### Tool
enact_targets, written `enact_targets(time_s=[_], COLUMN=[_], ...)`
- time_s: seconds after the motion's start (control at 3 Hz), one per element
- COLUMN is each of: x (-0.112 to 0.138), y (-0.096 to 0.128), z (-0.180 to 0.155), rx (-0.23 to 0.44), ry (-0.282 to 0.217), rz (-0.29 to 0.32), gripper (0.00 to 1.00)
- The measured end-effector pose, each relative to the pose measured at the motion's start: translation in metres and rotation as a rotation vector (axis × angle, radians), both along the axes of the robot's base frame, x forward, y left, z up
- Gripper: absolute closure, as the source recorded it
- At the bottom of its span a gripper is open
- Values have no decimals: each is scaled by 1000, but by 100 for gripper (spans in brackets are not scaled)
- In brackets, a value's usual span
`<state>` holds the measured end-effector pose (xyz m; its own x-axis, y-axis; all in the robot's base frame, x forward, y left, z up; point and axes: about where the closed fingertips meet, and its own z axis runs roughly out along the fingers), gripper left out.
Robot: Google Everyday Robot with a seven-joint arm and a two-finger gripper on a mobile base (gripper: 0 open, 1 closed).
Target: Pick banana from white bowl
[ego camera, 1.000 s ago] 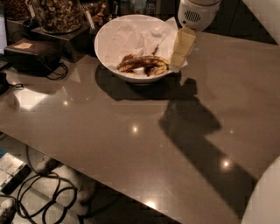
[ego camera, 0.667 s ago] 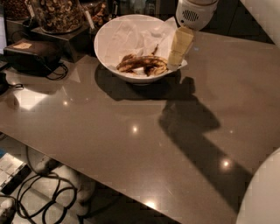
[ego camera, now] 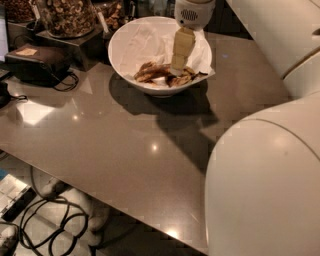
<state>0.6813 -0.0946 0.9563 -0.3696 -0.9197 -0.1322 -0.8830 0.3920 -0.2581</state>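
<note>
Banana (ego camera: 152,73) lies lengthwise left-to-right on the near floor of the white bowl (ego camera: 118,59), its right half directly under the down-pointing gripper (ego camera: 178,65); gripper opening cannot be told.

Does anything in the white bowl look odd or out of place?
The banana in the white bowl is heavily browned, looking overripe, and the crumpled napkin hangs over the rim near the gripper, which reaches down to the banana.

Cream gripper (ego camera: 179,62) at top centre of view, hanging straight down from a rounded white wrist (ego camera: 194,11), bulky white arm links (ego camera: 260,185) filling the right side, curving from foreground up toward the wrist
</note>
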Motion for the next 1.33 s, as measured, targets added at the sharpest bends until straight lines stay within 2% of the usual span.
enact_targets(time_s=[0.33,0.67,1.0,1.33], x=[7,11,16,23], y=[3,9,13,15], z=[1,-1,-4,-8], rx=[14,25,16,11], ry=[-27,-38,-34,-20], rz=[1,28,42,41], gripper=[0,0,15,20])
